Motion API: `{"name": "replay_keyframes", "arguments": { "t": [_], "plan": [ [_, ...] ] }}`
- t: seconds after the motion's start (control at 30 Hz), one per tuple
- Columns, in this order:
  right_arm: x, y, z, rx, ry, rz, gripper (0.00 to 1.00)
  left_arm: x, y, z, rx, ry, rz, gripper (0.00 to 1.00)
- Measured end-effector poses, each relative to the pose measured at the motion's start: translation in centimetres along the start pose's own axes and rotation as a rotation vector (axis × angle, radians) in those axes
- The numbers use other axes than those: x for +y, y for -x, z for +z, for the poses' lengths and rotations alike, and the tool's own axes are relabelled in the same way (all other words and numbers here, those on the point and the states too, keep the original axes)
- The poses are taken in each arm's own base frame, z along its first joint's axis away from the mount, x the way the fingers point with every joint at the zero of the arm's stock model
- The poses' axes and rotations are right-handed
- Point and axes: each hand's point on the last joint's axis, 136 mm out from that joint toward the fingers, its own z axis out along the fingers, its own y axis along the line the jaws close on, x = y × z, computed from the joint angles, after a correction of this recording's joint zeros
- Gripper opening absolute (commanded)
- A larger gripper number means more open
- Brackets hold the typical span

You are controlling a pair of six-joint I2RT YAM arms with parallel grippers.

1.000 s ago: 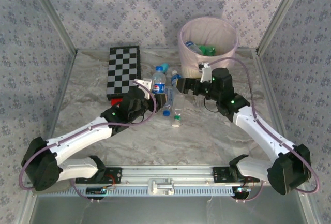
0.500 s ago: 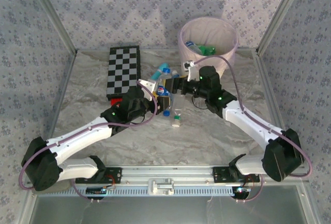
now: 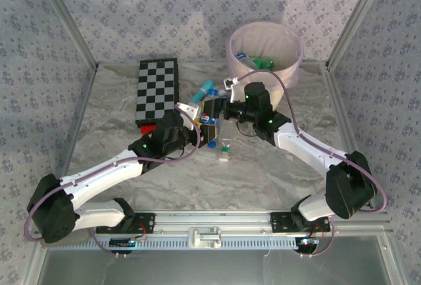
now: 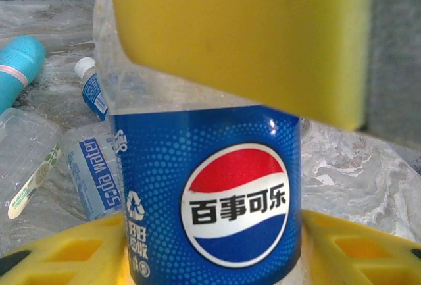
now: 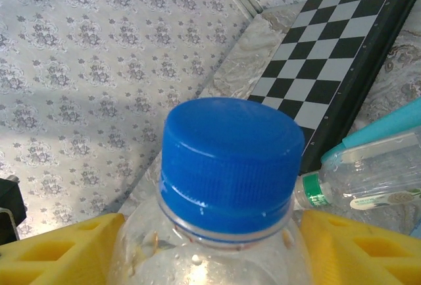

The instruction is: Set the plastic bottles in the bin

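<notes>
**Gripping a bottle at mid-table, short of the bin**

The left gripper (image 3: 202, 129) is clamped on a Pepsi-labelled bottle (image 4: 217, 193). In the left wrist view its yellow fingers hold the blue label from both sides, and the yellow pad above is the right gripper's. From above, this bottle sits near the middle of the table (image 3: 276, 166), tilted, between the two grippers.

The right gripper (image 3: 222, 109) reaches in from the other side and meets the left one there. Its wrist view shows a blue-capped bottle (image 5: 230, 160) with yellow fingers at both sides of the clear shoulder below the cap, so it is closing on that bottle. This is the same bottle that the left gripper holds.

The bin (image 3: 231, 58) stands at the far edge of the table, just beyond the right gripper, with its pink liner folded over the rim. A green bottle (image 3: 265, 63) and a clear one with a blue cap lie inside it.

More plastic bottles remain on the table. A clear one with a green-and-white label (image 3: 225, 150) lies just near of the grippers. A soda water bottle (image 4: 92, 173) lies behind the held one.

A teal wand (image 3: 205, 90) lies beside the black-and-white checkerboard (image 3: 156, 91), on the left far side.
</notes>
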Motion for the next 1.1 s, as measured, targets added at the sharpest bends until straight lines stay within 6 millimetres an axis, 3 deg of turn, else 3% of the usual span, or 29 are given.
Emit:
{"name": "replay_keyframes", "arguments": {
  "t": [0.23,0.43,0.67,0.7,0.87,1.1],
  "plan": [
    [0.3,0.2,0.1,-0.002,0.009,0.003,0.52,0.0,0.1,0.0,-0.005,-0.001,0.0,0.59],
    [-0.1,0.2,0.0,-0.001,-0.005,0.004,0.51,-0.1,0.4,0.0,-0.018,-0.002,0.001,0.86],
    [-2.8,0.9,-0.8,-0.001,-0.119,-0.014,0.51,0.6,1.2,-1.0,-0.074,0.032,-0.014,0.93],
    [-3.1,1.3,-1.1,-0.004,-0.14,-0.021,0.51,1.0,1.3,-1.3,-0.086,0.048,-0.021,0.97],
    [-3.9,4.4,-3.2,-0.048,-0.229,-0.075,0.51,4.7,1.1,-2.9,-0.153,0.183,-0.114,1.0],
    [-1.4,13.4,-7.9,-0.222,-0.309,-0.239,0.52,12.7,-1.8,-5.1,-0.204,0.389,-0.356,1.0]
  ]
}}
